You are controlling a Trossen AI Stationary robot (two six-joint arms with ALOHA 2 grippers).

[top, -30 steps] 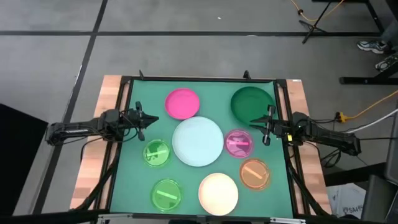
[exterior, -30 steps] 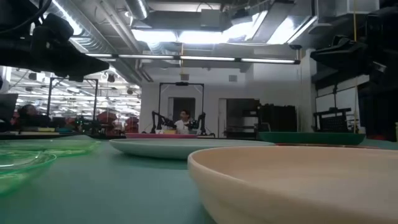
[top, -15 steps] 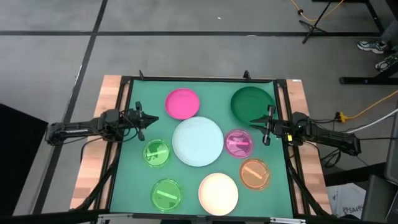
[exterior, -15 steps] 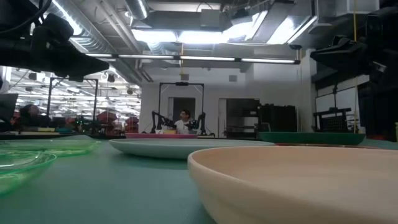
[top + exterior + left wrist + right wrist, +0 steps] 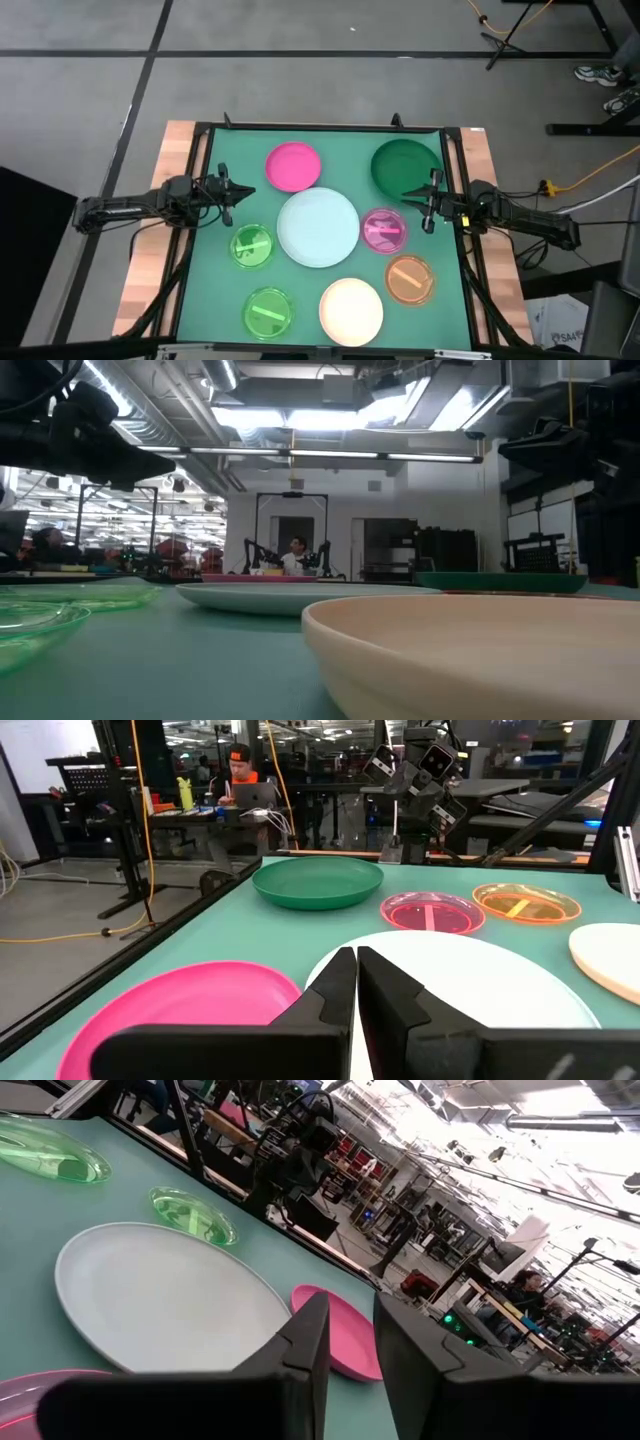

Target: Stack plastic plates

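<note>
Green tabletop point(image 5: 215, 290) carried eight plastic plates point(image 5: 318, 227) lying apart, left tool point(image 5: 240, 192) at left edge nearly closed, right tool point(image 5: 412, 196) at right edge slightly apart, both empty.

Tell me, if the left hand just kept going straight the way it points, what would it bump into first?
Probably nothing on the table: the left hand points level across, above the pale blue-white plate, toward the right hand opposite. Height is hard to judge.

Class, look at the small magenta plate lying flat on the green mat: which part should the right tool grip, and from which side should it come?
Probably the raised rim of the magenta plate, on the edge facing the right tool. The plate lies flat, so only its upturned edge offers a pinch. That side is nearest; the opposite edge sits close to the large pale plate.
</note>
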